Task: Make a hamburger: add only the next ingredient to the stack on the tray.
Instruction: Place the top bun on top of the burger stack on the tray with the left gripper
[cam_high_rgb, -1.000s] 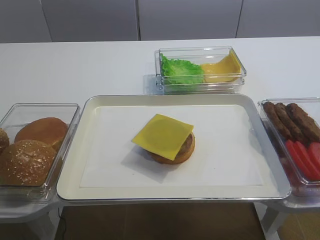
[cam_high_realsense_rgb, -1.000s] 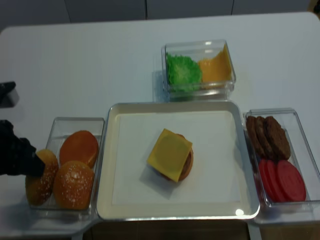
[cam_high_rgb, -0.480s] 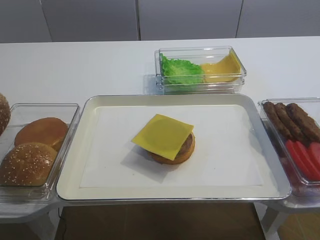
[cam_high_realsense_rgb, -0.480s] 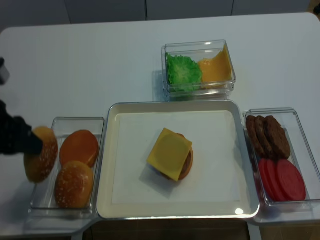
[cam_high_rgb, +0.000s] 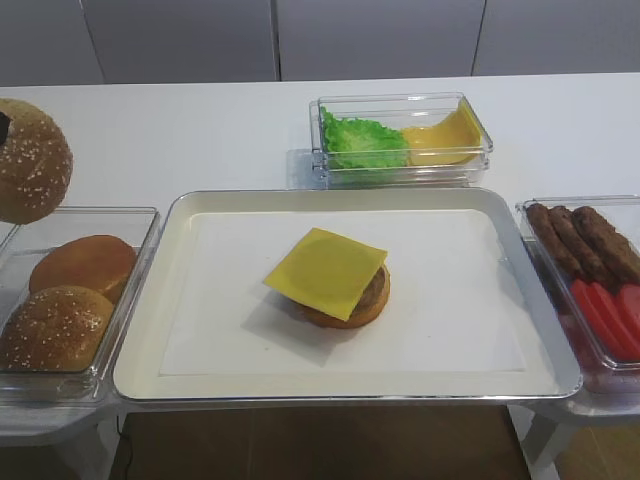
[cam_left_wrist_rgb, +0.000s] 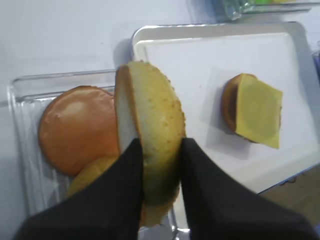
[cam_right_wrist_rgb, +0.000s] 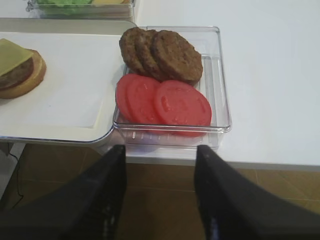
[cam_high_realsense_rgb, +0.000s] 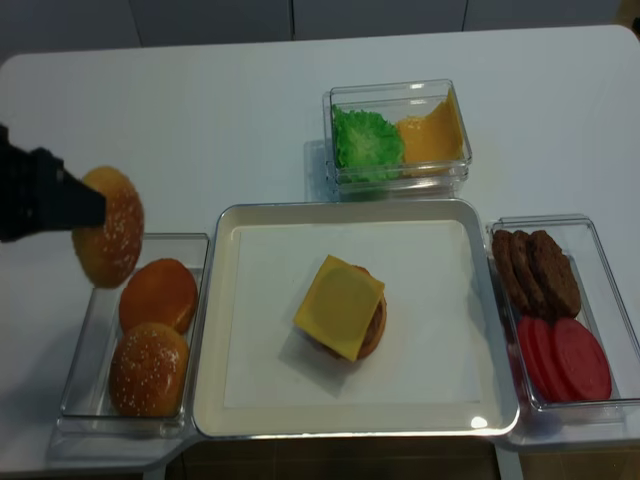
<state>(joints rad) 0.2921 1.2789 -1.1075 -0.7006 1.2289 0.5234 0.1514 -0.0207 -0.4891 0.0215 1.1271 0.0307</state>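
My left gripper (cam_left_wrist_rgb: 159, 165) is shut on the sesame-seeded bun top (cam_left_wrist_rgb: 150, 115), which stands on edge between the black fingers. The bun top (cam_high_realsense_rgb: 110, 240) hangs in the air above the far end of the left bin, clear of the two buns lying in it. The stack (cam_high_rgb: 330, 275), a bun bottom with a patty and an overhanging yellow cheese slice, sits in the middle of the tray (cam_high_rgb: 150, 380) on white paper. My right gripper (cam_right_wrist_rgb: 160, 155) hangs open and empty beyond the table's near edge, in front of the right bin.
The clear left bin (cam_high_rgb: 140, 290) holds a smooth brown bun (cam_high_rgb: 82, 262) and another seeded bun (cam_high_rgb: 55, 325). A bin with lettuce and cheese (cam_high_rgb: 400, 140) stands behind the tray. The right bin holds dark patties (cam_right_wrist_rgb: 165, 55) and tomato slices (cam_right_wrist_rgb: 170, 102).
The left gripper has lifted the seeded bun top out of the left bin, up and slightly toward the tray. The right gripper has not moved.
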